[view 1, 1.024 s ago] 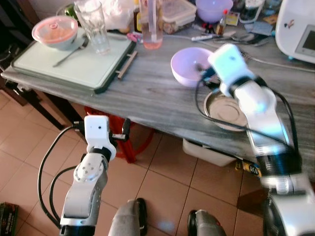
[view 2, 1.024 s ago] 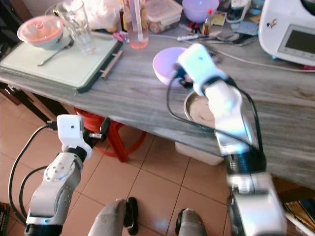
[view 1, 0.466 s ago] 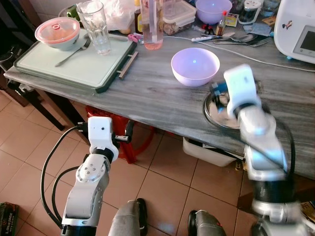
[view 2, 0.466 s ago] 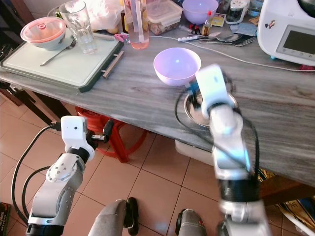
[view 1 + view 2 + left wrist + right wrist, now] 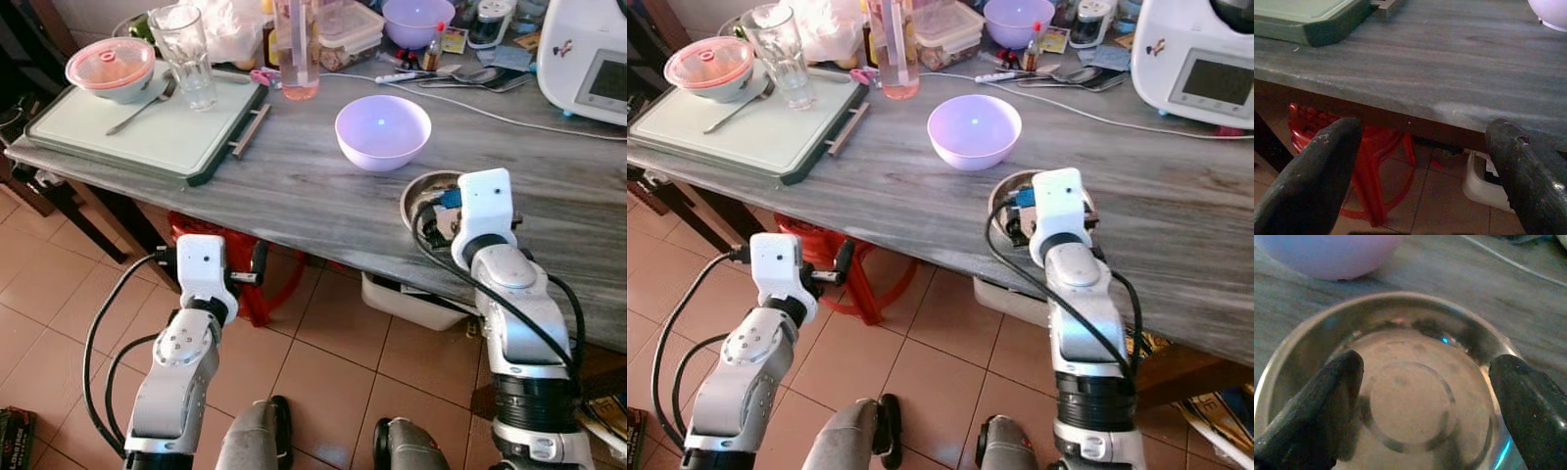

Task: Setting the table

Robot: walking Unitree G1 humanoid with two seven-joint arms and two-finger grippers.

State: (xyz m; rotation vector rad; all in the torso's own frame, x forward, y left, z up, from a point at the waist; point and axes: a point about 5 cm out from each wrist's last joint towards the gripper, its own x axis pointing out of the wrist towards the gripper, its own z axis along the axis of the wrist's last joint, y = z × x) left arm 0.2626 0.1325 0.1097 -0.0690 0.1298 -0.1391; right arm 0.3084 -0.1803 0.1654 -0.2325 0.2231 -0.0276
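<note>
Since a second ago our right gripper (image 5: pixel 1425 396) has drawn back from the round lilac plastic bowl (image 5: pixel 382 130); its fingers (image 5: pixel 1317 406) hang spread over the shallow steel dish (image 5: pixel 1400 396) at the grey worktop (image 5: pixel 294 186) edge. Left gripper (image 5: pixel 1420 171), fingers apart, waits in front of that edge.

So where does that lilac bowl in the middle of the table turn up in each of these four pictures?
Left eye view: lilac bowl right of centre, upper part, on the grey table.
Right eye view: near the centre, upper part.
Left wrist view: a sliver in the top right corner.
Right wrist view: along the top edge, beyond the steel bowl.
Shared landmark: the grey table.
</note>
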